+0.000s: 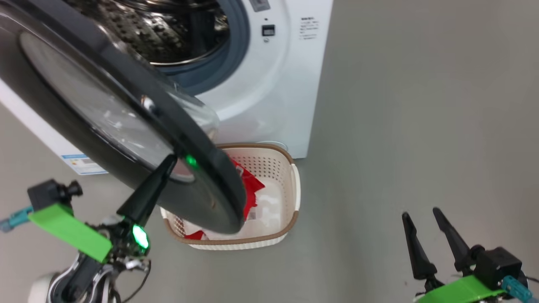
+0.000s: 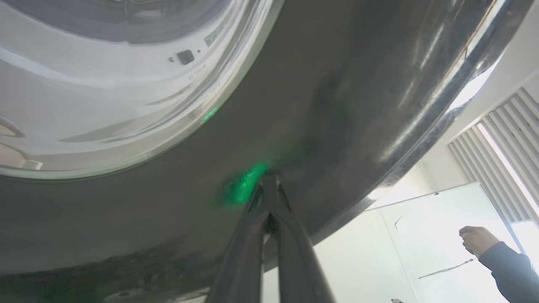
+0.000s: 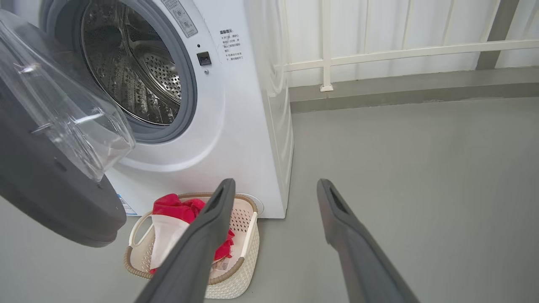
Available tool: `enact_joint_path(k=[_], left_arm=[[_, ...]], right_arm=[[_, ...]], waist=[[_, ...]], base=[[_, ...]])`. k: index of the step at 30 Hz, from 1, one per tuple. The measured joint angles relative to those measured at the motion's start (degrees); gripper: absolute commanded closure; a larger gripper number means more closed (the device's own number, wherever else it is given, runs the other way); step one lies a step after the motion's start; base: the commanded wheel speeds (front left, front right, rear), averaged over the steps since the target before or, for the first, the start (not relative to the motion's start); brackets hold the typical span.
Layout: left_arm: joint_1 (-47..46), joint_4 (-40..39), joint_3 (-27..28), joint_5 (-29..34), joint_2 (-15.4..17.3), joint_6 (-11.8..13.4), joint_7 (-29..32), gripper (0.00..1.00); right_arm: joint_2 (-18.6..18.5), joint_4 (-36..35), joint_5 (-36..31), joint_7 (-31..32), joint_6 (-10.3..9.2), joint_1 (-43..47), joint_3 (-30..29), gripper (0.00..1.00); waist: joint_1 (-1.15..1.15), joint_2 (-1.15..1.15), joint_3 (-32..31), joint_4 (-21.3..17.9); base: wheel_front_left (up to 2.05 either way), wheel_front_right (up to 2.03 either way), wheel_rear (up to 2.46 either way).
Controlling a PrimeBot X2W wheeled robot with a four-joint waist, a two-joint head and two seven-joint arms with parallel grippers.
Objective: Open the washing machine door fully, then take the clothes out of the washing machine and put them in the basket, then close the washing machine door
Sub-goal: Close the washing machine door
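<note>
Left claw [image 1: 169,160], pinched shut, tips against washing machine door [image 1: 105,109]: likely to push it closed. Right claw [image 1: 420,212] wide, empty.

washing machine door [image 1: 105,109]: gleamed glossy black on the rim, clear in the window, tinted green beside the left gripper [image 1: 169,162].
washing machine [image 1: 273,92]: stood white, ringed grey, dotted with holes across the steel drum [image 1: 168,33].
basket [image 1: 271,164]: looked cream, perforated in rows, rimmed brown, left of the right gripper [image 1: 421,212].
clothes [image 1: 252,189]: lay bright red with white panels.
floor [image 1: 421,126]: ran plain grey.
fingers [image 1: 416,248]: were dark, on bright green mounts [image 1: 69,229].
</note>
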Motion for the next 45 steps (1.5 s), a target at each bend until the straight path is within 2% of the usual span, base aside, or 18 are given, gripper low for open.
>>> enact_joint_path(k=[13, 27, 39, 45], left_arm=[[-9.58, 4.26, -2.44, 4.22, 0.56, 0.01, -8.01, 1.0], [-23.24, 14.61, -6.24, 7.37, 4.81, 0.01, -21.06, 1.0], [-31.75, 21.82, -9.12, 7.37, 7.98, 0.01, -28.82, 1.0], [-32.97, 23.45, -11.65, 6.76, 9.68, 0.01, -31.05, 1.0]], right_arm=[[0.36, -0.65, 0.52, 0.0, 0.0, -2.46, -0.53, 0.0], [0.62, -1.45, 3.08, 0.0, 0.0, -4.44, -0.53, 0.0], [0.76, -1.71, 4.07, 0.0, 0.0, -5.3, -0.33, 0.0], [0.78, -1.69, 4.56, 0.0, 0.0, -5.98, -0.22, 0.0]], waist=[[0.0, 0.0, 3.28, -5.9], [0.0, 0.0, 8.17, -11.18], [0.0, 0.0, 10.71, -14.02], [0.0, 0.0, 10.53, -14.71]], base=[[0.0, 0.0, 0.0], [0.0, 0.0, 0.0], [0.0, 0.0, 0.0], [0.0, 0.0, 0.0]])
